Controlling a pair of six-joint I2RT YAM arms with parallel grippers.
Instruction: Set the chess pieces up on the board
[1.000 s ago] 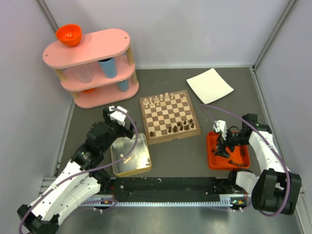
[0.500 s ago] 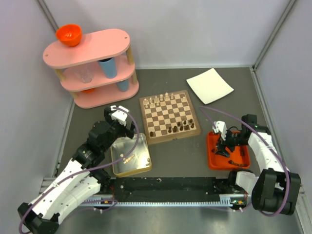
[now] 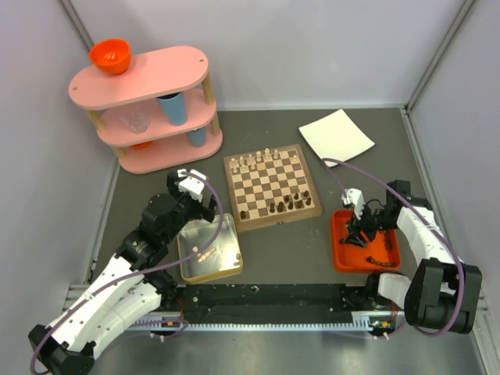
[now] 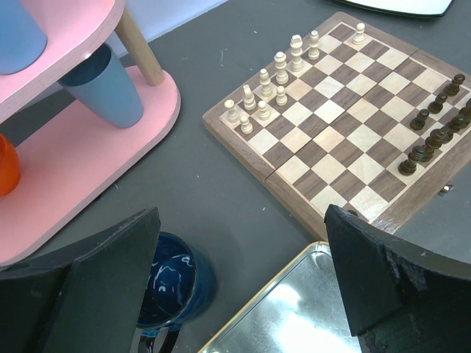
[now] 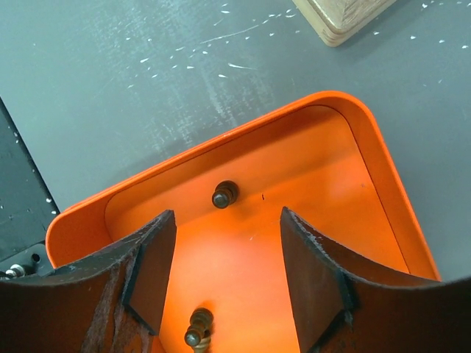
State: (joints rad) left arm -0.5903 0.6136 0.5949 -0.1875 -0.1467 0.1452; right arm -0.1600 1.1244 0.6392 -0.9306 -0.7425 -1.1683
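Note:
The chessboard (image 3: 272,186) lies mid-table, with cream pieces (image 3: 258,160) along its far edge and dark pieces (image 3: 287,205) near its front right. In the left wrist view the board (image 4: 346,121) shows cream men (image 4: 272,81) and dark men (image 4: 434,125). My right gripper (image 3: 355,234) is open and empty, low over the orange tray (image 3: 364,255). In the right wrist view a dark piece (image 5: 224,195) lies just beyond the fingers and another (image 5: 197,327) lies between them, on the tray (image 5: 353,140). My left gripper (image 3: 201,212) is open and empty above the silver tin (image 3: 209,248).
A pink three-tier shelf (image 3: 144,109) with an orange bowl (image 3: 109,55) and blue cups stands back left. A white plate (image 3: 336,137) lies back right. A dark blue mug (image 4: 173,279) sits beside the tin (image 4: 309,309). Small cream bits lie in the tin.
My right gripper has shifted slightly toward the far side of the orange tray and its wrist has turned. The left arm has barely moved.

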